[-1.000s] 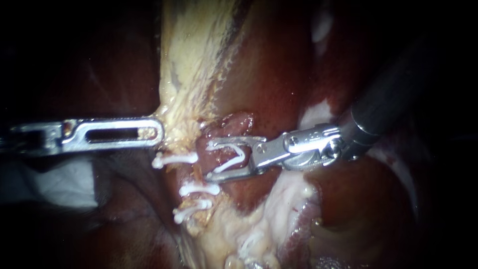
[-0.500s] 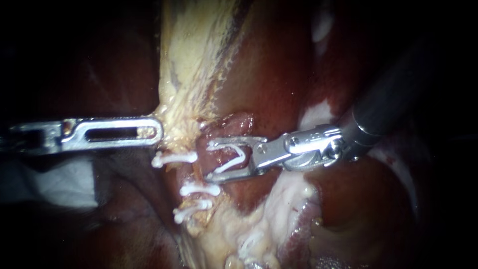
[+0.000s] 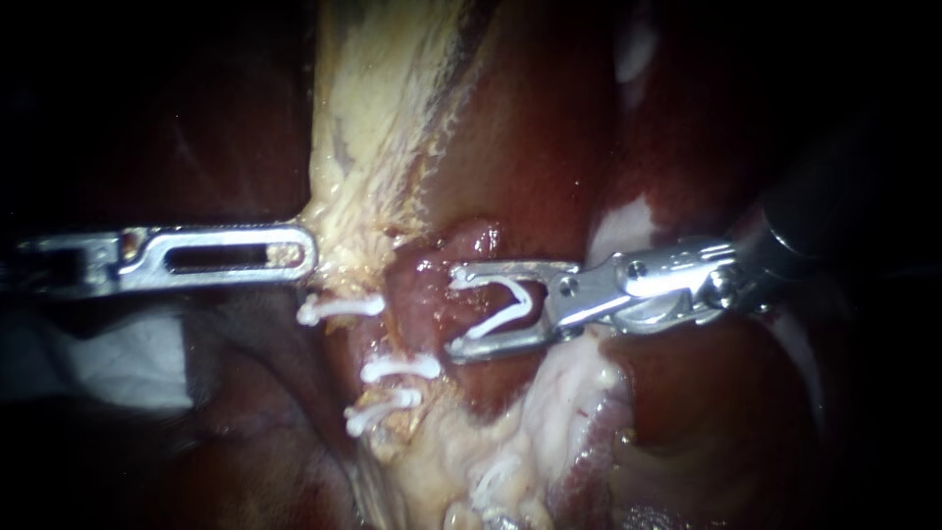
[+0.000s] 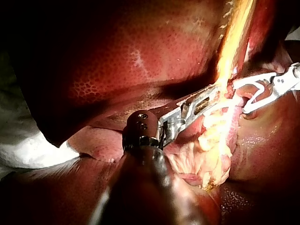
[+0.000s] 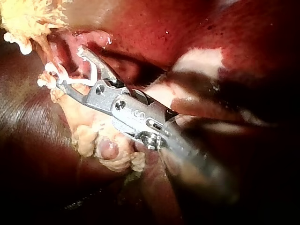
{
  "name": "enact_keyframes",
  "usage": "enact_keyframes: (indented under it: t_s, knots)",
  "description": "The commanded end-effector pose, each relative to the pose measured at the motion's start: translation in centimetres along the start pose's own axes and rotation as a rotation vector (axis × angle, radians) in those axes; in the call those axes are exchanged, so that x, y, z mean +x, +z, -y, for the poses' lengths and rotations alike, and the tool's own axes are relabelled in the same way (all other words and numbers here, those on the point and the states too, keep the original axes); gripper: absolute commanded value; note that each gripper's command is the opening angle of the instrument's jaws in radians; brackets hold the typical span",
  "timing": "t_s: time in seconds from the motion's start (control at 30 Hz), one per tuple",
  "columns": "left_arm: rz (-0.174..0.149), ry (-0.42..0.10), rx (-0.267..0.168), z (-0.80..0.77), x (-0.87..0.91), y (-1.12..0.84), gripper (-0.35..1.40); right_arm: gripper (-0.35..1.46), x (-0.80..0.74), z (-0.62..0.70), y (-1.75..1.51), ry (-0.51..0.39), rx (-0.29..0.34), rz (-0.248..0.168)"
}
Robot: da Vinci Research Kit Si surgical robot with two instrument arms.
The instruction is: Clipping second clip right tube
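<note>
Jaws of right instrument wide, holding open clip beside tube; left instrument grips pale tissue.

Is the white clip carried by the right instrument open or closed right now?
Open. The clip held by the right instrument forms a wide V, its two free ends well apart.

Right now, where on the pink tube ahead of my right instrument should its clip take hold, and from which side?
Take the tube on its bare pink stretch, level with the open white clip. Come straight in from the right instrument's side: the tube seems to run across the clip's mouth, while the left instrument grips the pale yellow tissue.
</note>
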Motion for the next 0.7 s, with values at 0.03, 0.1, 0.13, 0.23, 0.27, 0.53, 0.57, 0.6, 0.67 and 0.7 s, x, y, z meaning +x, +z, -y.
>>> enact_keyframes:
  t_s: [0.03, 0.1, 0.13, 0.23, 0.27, 0.53, 0.57, 0.6, 0.67, 0.7]
  knots:
    - [0.000, 0.000, 0.000, 0.00, 0.00, 0.00, -0.35, 0.49, 0.00, 0.01, 0.00, 0.000, -0.001, 0.000]
    - [0.000, 0.000, 0.001, 0.00, 0.00, 0.00, -0.35, 0.49, 0.00, 0.01, 0.00, 0.000, -0.001, 0.000]
    - [0.000, 0.000, 0.001, 0.00, 0.00, 0.00, -0.35, 0.49, 0.00, 0.01, 0.00, 0.000, -0.001, 0.000]
    - [0.000, 0.000, 0.001, -0.01, 0.00, 0.00, -0.35, 0.49, 0.00, 0.01, 0.00, 0.000, -0.001, -0.003]
    - [0.000, 0.000, 0.001, -0.01, 0.00, 0.00, -0.35, 0.49, 0.00, 0.01, 0.01, 0.000, -0.001, -0.003]
    - [0.000, 0.000, 0.001, -0.01, 0.00, 0.00, -0.35, 0.49, -0.05, 0.04, 0.16, -0.012, 0.006, -0.003]
    - [0.000, 0.000, 0.001, -0.01, 0.00, 0.00, -0.35, 0.49, -0.06, 0.05, 0.20, -0.013, 0.010, -0.003]
    - [0.000, 0.000, 0.001, -0.01, 0.00, 0.00, -0.35, 0.49, -0.07, 0.06, 0.23, -0.009, 0.012, -0.003]
    - [0.000, 0.000, 0.001, -0.01, 0.00, 0.00, -0.35, 0.49, -0.11, 0.07, 0.32, -0.007, 0.018, -0.003]
    - [0.000, 0.000, 0.001, 0.00, 0.00, 0.00, -0.35, 0.49, -0.13, 0.08, 0.36, -0.009, 0.017, -0.002]
